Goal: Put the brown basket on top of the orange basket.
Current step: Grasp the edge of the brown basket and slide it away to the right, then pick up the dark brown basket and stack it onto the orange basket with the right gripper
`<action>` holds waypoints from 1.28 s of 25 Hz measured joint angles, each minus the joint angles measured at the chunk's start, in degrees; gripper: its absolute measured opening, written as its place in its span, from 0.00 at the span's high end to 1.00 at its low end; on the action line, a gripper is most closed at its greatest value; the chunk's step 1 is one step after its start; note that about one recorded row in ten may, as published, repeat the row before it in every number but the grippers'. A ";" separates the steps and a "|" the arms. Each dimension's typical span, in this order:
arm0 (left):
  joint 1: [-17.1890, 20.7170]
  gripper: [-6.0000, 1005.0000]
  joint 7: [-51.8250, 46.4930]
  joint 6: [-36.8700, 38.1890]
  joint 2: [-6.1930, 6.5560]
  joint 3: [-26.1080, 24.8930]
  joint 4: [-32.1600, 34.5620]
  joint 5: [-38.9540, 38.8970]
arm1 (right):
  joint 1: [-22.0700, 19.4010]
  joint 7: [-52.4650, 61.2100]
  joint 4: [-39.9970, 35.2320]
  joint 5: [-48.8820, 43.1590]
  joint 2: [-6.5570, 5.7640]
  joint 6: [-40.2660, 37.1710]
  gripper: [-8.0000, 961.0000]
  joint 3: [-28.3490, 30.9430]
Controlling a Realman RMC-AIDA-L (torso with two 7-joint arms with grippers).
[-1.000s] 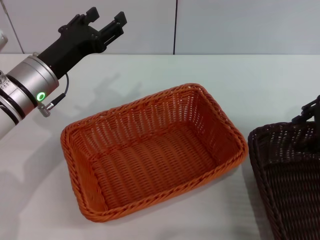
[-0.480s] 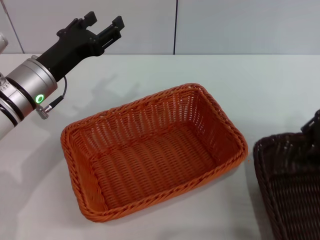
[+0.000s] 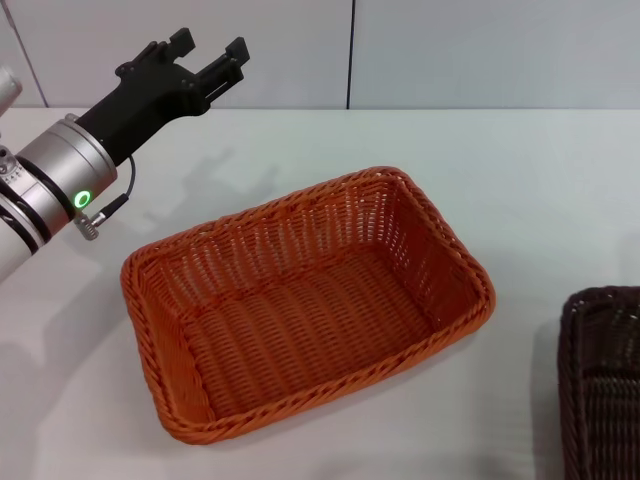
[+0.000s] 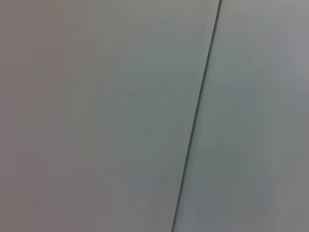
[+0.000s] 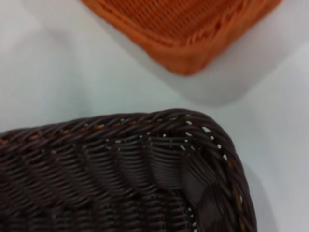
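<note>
L gripper (image 3: 208, 58): raised off the white table (image 3: 520, 190), out past the orange basket's far-left corner, near the wall; black fingers (image 3: 236, 52) apart, nothing between them. Silver wrist w/ green lit ring behind it.
L wrist cam: only grey wall panels (image 4: 96, 116) w/ a thin dark seam (image 4: 198, 116); no basket, no fingers showing.
R gripper: not in head view; own fingers not visible in R wrist view either, so can't tell if apart or together.
Orange basket (image 3: 310, 300): sits on table, upright, open side up, nothing inside. Lies below and to the right of L gripper, well apart from it. Set at an angle to the table edge. In R wrist view one corner (image 5: 186, 36) shows just beyond the brown basket's rim, w/ a strip of bare table (image 5: 72, 82) between them.
Brown basket (image 3: 603, 385): at the right edge of head view, partly cut off; rim and sloping inner wall visible. Far from L gripper, on the opp. side of the orange basket. Apart from orange basket, not touching. R wrist cam is right over its braided rim corner (image 5: 193, 145).
Stacking: not done; the two baskets are side by side w/ a gap.
</note>
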 joint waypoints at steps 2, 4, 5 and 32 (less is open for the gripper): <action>-0.02 0.19 0.00 0.00 0.00 -0.13 -0.11 0.00 | -0.07 1.07 0.05 -1.72 -0.16 -0.40 0.81 0.00; -0.27 0.19 0.06 0.10 0.00 -0.84 -0.81 0.03 | -0.11 1.71 -0.02 -2.94 -0.19 -0.58 0.82 0.00; -0.41 0.19 0.08 0.18 0.00 -0.94 -1.11 -0.01 | -0.14 1.96 -0.04 -3.36 -0.21 -0.65 0.82 0.00; -1.79 0.19 1.44 0.39 0.00 -4.95 -2.24 -0.24 | -9.46 -6.57 -5.27 22.48 -1.47 -13.85 0.84 9.95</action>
